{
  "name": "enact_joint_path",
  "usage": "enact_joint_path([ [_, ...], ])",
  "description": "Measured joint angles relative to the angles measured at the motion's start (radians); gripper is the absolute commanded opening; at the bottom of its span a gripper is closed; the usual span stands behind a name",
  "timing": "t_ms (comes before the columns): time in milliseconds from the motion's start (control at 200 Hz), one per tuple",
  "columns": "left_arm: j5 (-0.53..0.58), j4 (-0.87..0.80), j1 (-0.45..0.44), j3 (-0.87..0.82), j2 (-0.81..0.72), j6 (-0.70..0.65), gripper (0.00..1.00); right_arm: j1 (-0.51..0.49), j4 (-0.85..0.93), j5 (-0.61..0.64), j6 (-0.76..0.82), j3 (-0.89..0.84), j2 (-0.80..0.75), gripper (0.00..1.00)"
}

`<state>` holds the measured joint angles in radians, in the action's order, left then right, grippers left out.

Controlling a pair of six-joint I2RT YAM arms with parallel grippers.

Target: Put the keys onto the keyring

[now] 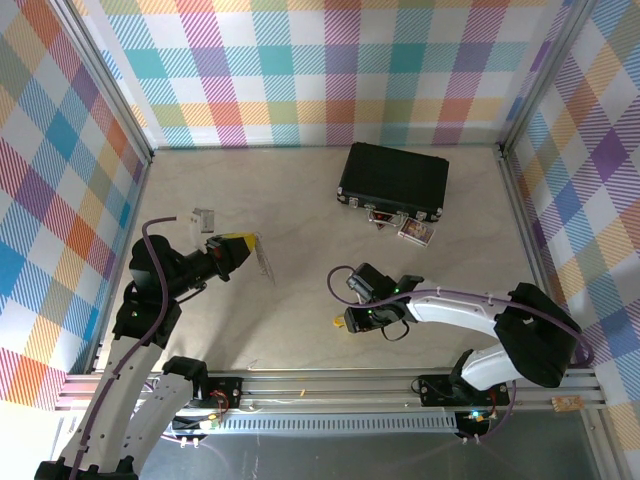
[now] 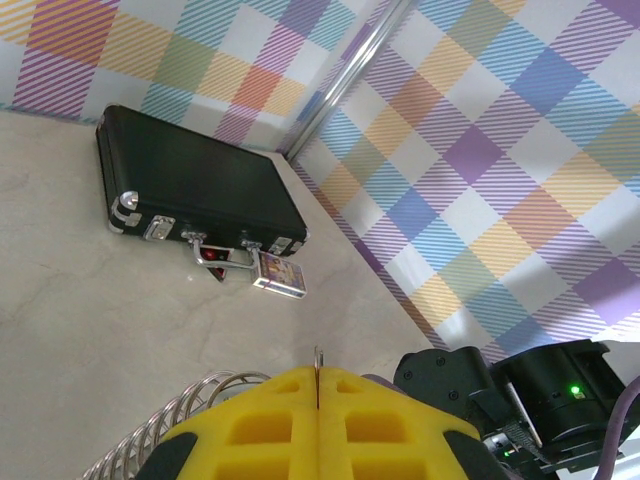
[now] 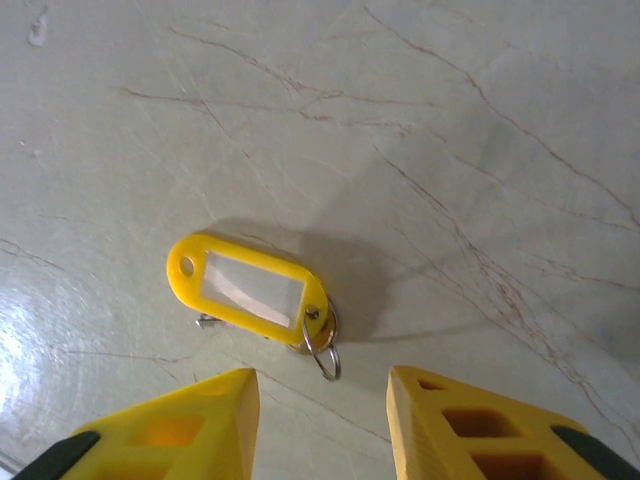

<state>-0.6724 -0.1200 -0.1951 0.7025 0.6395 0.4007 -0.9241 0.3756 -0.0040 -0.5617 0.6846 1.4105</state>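
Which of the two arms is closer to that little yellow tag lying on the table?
The right. The right arm holds its open jaws just behind the yellow tag, which lies on the table ahead of them. The left arm is far off on the tag's left side.

Walls point(image 1: 300, 70) patterned in multicolour plaid. Desk point(image 1: 290, 320) veined pale beige. Case point(image 1: 393, 180) black, fittings silvery. Key tag point(image 3: 247, 290) yellow, window whitish. Keyring point(image 1: 266, 262) grey. Left tool point(image 2: 318, 375), right tool point(image 3: 322, 378) tipped yellow. Cables point(image 1: 150, 235) purple.

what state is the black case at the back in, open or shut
Shut. The black case lies flat on the table, lid down against its base along the front edge, no gap showing.
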Motion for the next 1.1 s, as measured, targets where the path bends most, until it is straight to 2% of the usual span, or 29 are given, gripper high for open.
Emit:
enact_joint_path([
  [375, 0.000, 0.000, 0.000, 0.000, 0.000, 0.000, 0.00, 0.000, -0.069, 0.000, 0.002, -0.023, 0.004, 0.20],
  [795, 0.000, 0.000, 0.000, 0.000, 0.000, 0.000, 0.00, 0.000, -0.057, 0.013, 0.025, -0.022, 0.008, 0.04],
  [920, 0.000, 0.000, 0.000, 0.000, 0.000, 0.000, 0.00, 0.000, -0.001, 0.016, 0.035, 0.009, 0.008, 0.00],
  [1100, 0.000, 0.000, 0.000, 0.000, 0.000, 0.000, 0.00, 0.000, 0.141, 0.018, 0.077, 0.137, 0.045, 0.00],
])
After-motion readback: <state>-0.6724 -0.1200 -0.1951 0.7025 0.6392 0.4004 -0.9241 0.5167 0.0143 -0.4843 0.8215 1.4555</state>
